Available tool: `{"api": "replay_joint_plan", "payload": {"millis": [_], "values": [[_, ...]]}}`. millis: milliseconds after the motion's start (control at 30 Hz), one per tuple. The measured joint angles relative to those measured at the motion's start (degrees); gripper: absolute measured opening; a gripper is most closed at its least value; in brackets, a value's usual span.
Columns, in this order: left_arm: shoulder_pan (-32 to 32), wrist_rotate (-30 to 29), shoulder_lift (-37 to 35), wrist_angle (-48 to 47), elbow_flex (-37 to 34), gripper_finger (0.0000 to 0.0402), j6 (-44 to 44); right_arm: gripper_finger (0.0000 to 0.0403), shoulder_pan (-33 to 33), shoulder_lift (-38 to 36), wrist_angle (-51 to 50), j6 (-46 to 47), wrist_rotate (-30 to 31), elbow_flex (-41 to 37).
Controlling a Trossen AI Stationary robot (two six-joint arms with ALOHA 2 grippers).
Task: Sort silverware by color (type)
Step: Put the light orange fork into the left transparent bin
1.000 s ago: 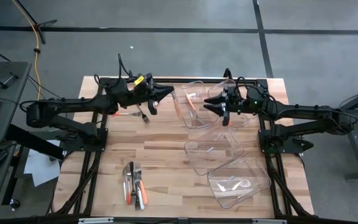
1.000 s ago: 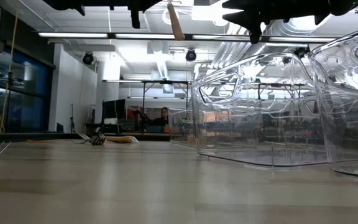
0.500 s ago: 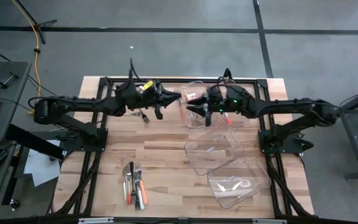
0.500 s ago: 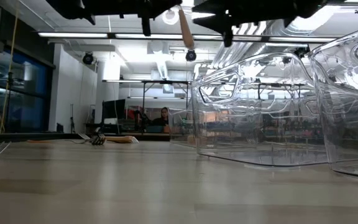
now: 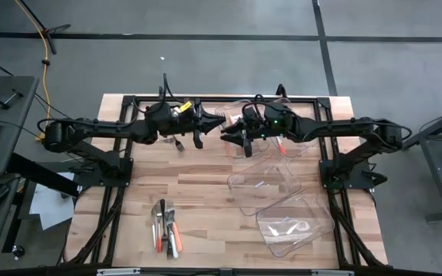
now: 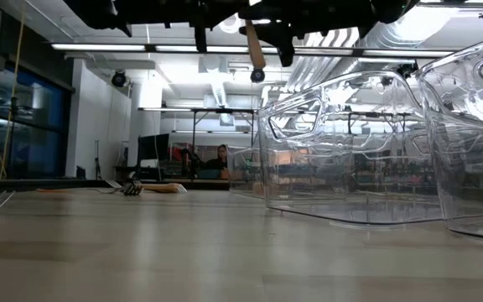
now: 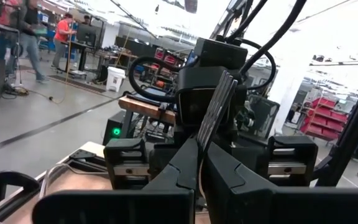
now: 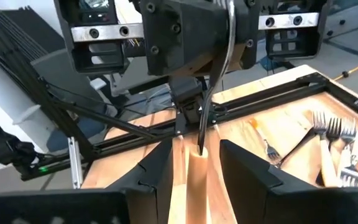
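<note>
Above the worktop [image 5: 206,184], beside the far bin [image 5: 240,130], the left pincer [image 5: 210,123] is clamped on an orange-handled piece [image 8: 194,171] while the right pincer [image 5: 227,135], half-parted, straddles its handle; risk: a release before the right grips firmly would drop it outside the bin.

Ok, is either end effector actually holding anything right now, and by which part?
The left end effector is shut on the metal neck of an orange-handled metal utensil. The right end effector stands open around its orange handle, apparently not gripping yet.
</note>
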Motion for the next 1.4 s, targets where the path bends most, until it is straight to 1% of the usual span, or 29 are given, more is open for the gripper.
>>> {"api": "replay_joint_plan", "payload": {"millis": [100,233,267,300,400,467,500,633,733,867,967,1067,1167,1233,1400], "values": [[0.00,0.00,0.00,-0.02,0.00,0.0000,0.23,0.0088,0.00,0.00,-0.10,0.90,-0.02,-0.03],[0.00,0.00,0.00,-0.13,0.00,0.0001,0.52,0.0026,0.00,0.00,-0.26,0.90,-0.24,-0.07],[0.00,0.02,0.00,-0.13,0.00,0.0001,0.52,0.0018,0.00,-0.02,-0.26,0.83,-0.30,-0.07],[0.00,0.01,0.00,-0.13,0.00,0.0001,0.61,0.0016,0.00,-0.02,-0.28,0.83,-0.50,-0.07],[0.00,0.00,0.00,-0.16,0.00,0.0004,0.57,0.0025,0.00,-0.02,-0.29,0.92,-0.67,-0.09],[0.00,0.02,0.00,-0.45,0.00,0.0011,0.55,0.0021,-0.03,-0.02,-0.36,0.85,-1.21,-0.09],[0.00,0.04,0.00,-0.71,0.00,0.0017,0.40,0.0015,-0.05,-0.02,-0.53,0.84,-1.51,-0.11],[0.09,0.55,-0.41,-1.56,0.00,0.0051,-0.02,0.0015,-0.78,-0.92,-2.46,0.43,-2.60,-0.15],[0.59,1.48,-2.82,-6.08,0.00,0.0084,0.06,0.0015,-1.57,-3.34,-6.83,-1.38,-2.58,-0.17],[1.80,3.31,-8.49,-17.74,0.02,0.0122,2.17,0.0015,-3.23,-8.26,-16.23,-4.81,-1.29,-0.17],[2.86,3.56,-13.84,-26.65,0.02,0.0139,3.41,0.0015,-4.64,-12.30,-24.10,-7.29,0.25,-0.17],[3.23,3.56,-18.18,-31.52,0.02,0.0146,4.44,0.0015,-5.78,-16.10,-29.74,-9.52,1.85,-0.17],[2.77,3.56,-21.61,-30.34,-1.74,0.0145,4.16,0.0015,-6.85,-19.47,-33.99,-10.91,3.06,-0.17],[1.79,3.04,-23.08,-26.97,-4.34,0.0142,3.27,0.0015,-7.58,-21.50,-36.57,-11.19,3.27,-0.17],[-1.29,-1.33,-25.07,-17.26,-12.01,0.0131,-0.40,0.0015,-8.40,-24.74,-38.62,-11.19,3.45,-0.17]]}}
